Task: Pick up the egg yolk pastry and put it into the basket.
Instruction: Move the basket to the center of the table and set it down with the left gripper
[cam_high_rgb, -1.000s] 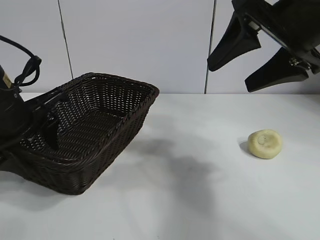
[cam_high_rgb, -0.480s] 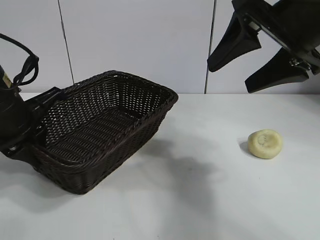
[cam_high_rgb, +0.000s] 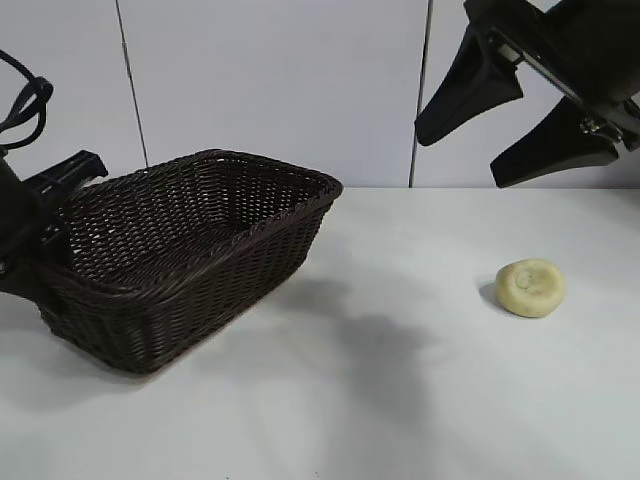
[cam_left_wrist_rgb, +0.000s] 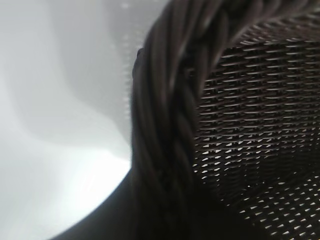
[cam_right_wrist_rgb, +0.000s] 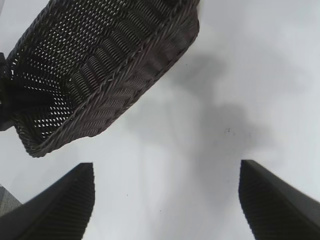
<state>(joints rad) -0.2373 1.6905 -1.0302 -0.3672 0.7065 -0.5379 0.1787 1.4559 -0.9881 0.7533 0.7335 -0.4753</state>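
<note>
Exterior view: the pastry (cam_high_rgb: 530, 288) sits alone on the white table (cam_high_rgb: 400, 400), over on the right, well apart from the basket (cam_high_rgb: 190, 255). Not yet picked up.

The basket is at the left, and the left gripper (cam_high_rgb: 45, 215) is at its near-left rim, clamped on the braided edge, so it seems. The left wrist view is filled by that rim (cam_left_wrist_rgb: 170, 125) pressed right up against the lens, the weave behind it; the fingers themselves are hidden, but a narrow pinch on the rim fits. My guess at the purpose: to steady or reposition the basket so the other arm has an easier drop.

The right gripper (cam_high_rgb: 520, 105) hangs high above the table, up and to the left of the pastry, its fingers spread wide and empty. The right wrist view shows both fingertips (cam_right_wrist_rgb: 60, 205) over bare table, with the basket farther off.

Nothing lies between pastry and basket. The only likely obstacle is the basket's tall right-hand wall, which a carried pastry would have to clear.
</note>
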